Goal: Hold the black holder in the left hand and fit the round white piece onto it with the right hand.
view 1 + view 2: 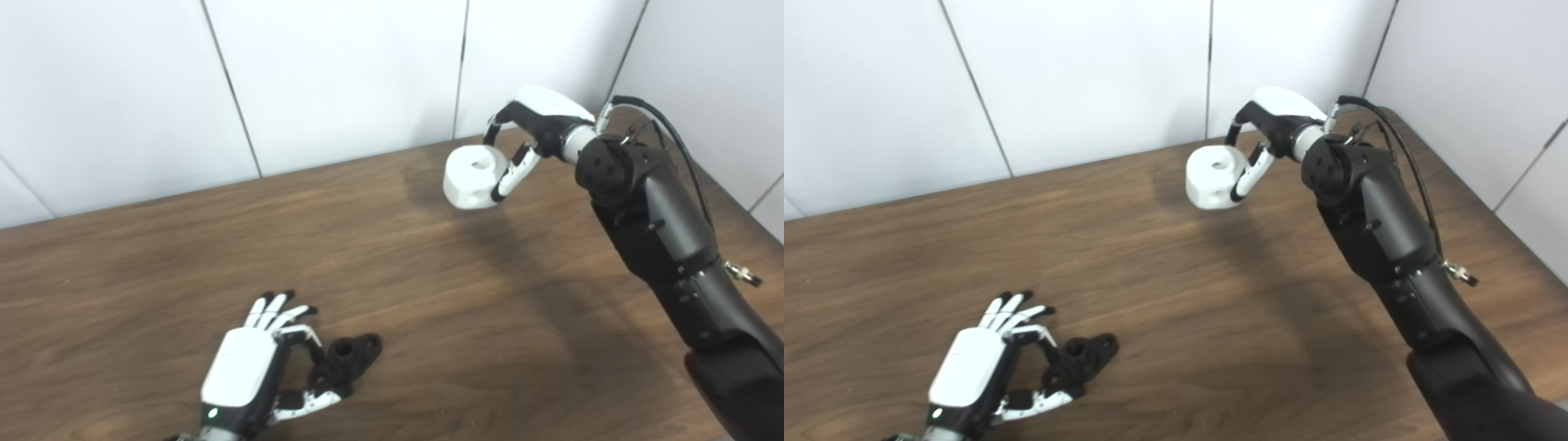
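Tabletop (429, 306): white piece (473, 176) in right hand (531, 125).

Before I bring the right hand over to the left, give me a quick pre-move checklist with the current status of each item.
1. Right hand has the round white plastic piece: ok, fingers wrap it and it is off the table.
2. Left hand grips the black plastic holder: cannot tell, thumb and a finger touch it, but the holder seems to lie on the wooden table.
3. Holder lifted for mating: not ok, it is low at the near edge.
4. Hole in the white piece visible: ok, facing up.
5. Path between the hands: ok, only bare table shows.
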Controlling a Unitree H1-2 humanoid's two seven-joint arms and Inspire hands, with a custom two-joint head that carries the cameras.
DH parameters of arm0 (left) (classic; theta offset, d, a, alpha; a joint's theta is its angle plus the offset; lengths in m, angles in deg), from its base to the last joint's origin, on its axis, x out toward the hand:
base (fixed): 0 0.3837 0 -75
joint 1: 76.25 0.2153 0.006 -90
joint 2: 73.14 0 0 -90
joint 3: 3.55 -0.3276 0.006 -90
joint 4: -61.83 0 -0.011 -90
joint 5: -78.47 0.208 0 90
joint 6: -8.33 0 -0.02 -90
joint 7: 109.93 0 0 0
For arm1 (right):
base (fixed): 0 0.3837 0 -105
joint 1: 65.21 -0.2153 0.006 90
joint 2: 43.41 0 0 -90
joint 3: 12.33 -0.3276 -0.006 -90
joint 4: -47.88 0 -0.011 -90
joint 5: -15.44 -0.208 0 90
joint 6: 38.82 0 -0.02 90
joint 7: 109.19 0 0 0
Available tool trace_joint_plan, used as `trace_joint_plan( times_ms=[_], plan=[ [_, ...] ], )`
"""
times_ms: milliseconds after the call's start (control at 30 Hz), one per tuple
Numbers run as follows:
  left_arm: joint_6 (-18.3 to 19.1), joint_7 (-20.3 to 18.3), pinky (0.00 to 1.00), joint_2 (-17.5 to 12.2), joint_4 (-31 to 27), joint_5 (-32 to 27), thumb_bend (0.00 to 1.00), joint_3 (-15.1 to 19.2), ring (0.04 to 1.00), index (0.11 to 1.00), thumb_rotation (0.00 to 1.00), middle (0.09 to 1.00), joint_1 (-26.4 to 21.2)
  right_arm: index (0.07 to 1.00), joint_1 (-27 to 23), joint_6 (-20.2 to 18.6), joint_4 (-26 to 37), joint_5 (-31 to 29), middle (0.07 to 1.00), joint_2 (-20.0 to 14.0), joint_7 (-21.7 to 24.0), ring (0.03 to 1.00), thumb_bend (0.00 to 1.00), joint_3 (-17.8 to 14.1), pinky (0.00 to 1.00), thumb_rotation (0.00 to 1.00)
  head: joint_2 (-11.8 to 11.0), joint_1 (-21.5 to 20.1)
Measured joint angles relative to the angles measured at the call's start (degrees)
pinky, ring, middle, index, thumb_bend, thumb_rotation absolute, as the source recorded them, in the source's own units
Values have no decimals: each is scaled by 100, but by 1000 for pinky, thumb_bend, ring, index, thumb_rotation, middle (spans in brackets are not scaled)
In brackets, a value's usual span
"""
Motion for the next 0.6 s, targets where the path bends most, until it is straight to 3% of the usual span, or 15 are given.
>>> trace_joint_plan(
  times_ms=[233, 600],
  plan=[
    [300, -277, 992, 61, -306, 140, 521, -48, 898, 486, 48, 795, 121, 482, 22, 0, 764, 48, 858, 32, 500, 943, 525, 183, 1000, 138, 202, 449],
    [455, -274, 1000, 182, -382, 268, 522, -91, 902, 486, 49, 799, 207, 482, 119, 0, 2192, 333, 864, 974, 1734, 965, 525, -180, 1000, 133, 483, 651]
  ],
)
